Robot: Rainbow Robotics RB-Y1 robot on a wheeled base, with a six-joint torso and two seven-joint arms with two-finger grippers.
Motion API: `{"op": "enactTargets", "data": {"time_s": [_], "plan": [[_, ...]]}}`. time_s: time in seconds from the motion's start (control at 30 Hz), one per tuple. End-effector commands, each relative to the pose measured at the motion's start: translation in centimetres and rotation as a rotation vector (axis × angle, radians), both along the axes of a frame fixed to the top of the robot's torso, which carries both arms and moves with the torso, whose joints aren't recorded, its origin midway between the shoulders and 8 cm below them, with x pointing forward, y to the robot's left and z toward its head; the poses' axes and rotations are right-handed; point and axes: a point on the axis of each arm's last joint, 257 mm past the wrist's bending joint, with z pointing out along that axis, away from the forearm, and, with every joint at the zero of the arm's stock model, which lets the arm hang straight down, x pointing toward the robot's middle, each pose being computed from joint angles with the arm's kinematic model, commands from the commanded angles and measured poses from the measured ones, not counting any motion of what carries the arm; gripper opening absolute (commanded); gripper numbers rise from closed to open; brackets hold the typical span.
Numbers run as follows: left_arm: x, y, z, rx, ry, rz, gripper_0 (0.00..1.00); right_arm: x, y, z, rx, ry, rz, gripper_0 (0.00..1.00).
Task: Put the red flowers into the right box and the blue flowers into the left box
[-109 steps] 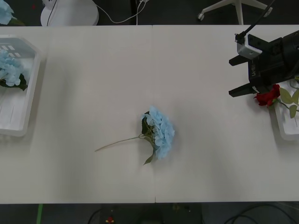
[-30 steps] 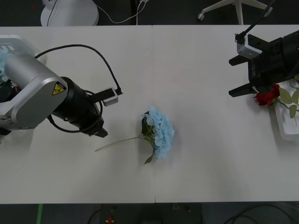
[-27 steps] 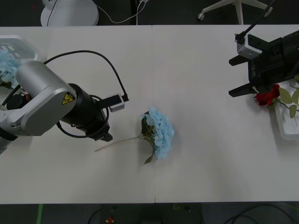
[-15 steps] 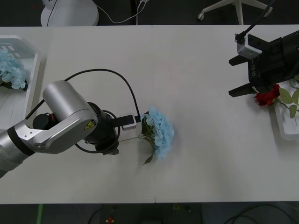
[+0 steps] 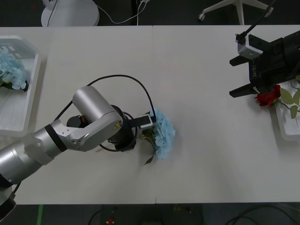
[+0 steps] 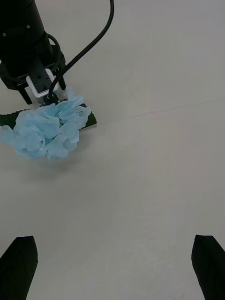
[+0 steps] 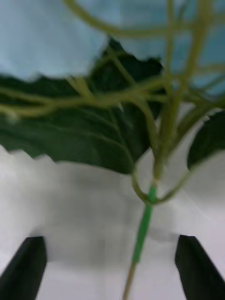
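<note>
A blue flower (image 5: pixel 161 133) lies mid-table, its thin stem pointing left. My left gripper (image 5: pixel 134 140) is down at the stem beside the bloom. In the left wrist view the left gripper (image 7: pixel 111 265) is open, and the stem (image 7: pixel 143 229) runs between its black fingers (image 7: pixel 23 267) below the green leaves (image 7: pixel 84 136). The left box (image 5: pixel 21 124) holds more blue flowers (image 5: pixel 10 71). My right gripper (image 5: pixel 236 76) hangs open beside a red flower (image 5: pixel 268 97) that rests on the right box (image 5: pixel 286 127). The right wrist view shows the blue flower (image 6: pixel 47 129) and the left gripper (image 6: pixel 37 89).
The white table (image 5: pixel 201 164) has a seam down its middle. A black cable (image 5: pixel 117 78) loops over my left arm. A white stand base (image 5: pixel 70 11) and chair legs (image 5: pixel 234 9) sit on the floor beyond the far edge.
My left arm has swept in from the left box side and come down over the blue flower's stem next to the bloom. The flower and the right arm have not moved.
</note>
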Motion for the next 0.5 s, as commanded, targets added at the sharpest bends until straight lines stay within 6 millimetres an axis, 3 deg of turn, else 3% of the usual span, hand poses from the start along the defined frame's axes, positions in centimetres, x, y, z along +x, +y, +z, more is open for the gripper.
{"op": "enactTargets", "data": {"time_s": [0.03, 0.23, 0.5], "plan": [[0.7, -2.1, 0.4, -0.002, -0.036, -0.04, 0.0, 0.5, -0.5, 2.4, -0.039, -0.07, 0.025, 0.95], [1.2, -2.0, 1.0, 0.008, -0.061, -0.049, 0.0, 0.5, -0.5, 2.4, -0.039, -0.07, 0.025, 0.95], [2.0, -2.3, 5.2, -0.037, -0.126, -0.044, 0.0, 0.5, -0.5, 2.4, -0.039, -0.07, 0.025, 0.95]]}}
